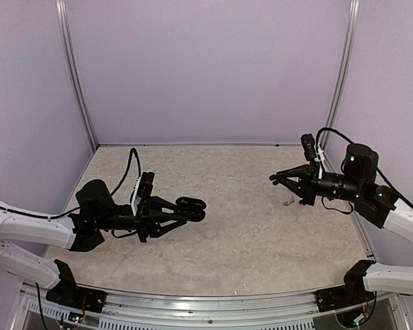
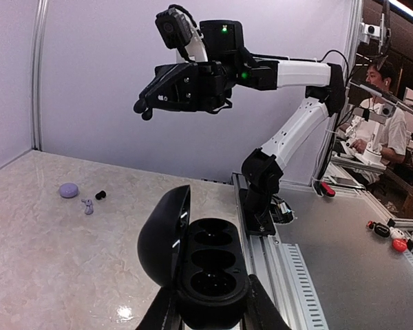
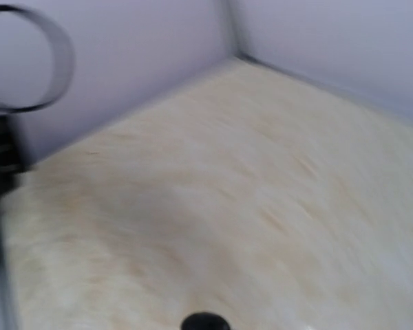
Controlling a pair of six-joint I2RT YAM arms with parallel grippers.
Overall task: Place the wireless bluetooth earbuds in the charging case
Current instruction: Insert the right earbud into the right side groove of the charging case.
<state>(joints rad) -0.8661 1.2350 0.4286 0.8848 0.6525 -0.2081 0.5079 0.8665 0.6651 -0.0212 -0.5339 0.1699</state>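
1. Clamping narrowly on the charging case (image 2: 210, 265), our left gripper (image 1: 184, 210) holds it lid-open, its wells apparently empty and offered for insertion.
2. Our right gripper (image 2: 143, 108) hangs raised, jaws shut; we cannot tell whether it pinches a bud.
3. One black earbud (image 2: 100, 195) and the lavender earbuds (image 2: 88, 206) lie on the table (image 1: 248, 234).

No text, label, brand, number or sign can be read in any of the three views. Any lettering that may be present is rendered too small or too blurred to be made out.
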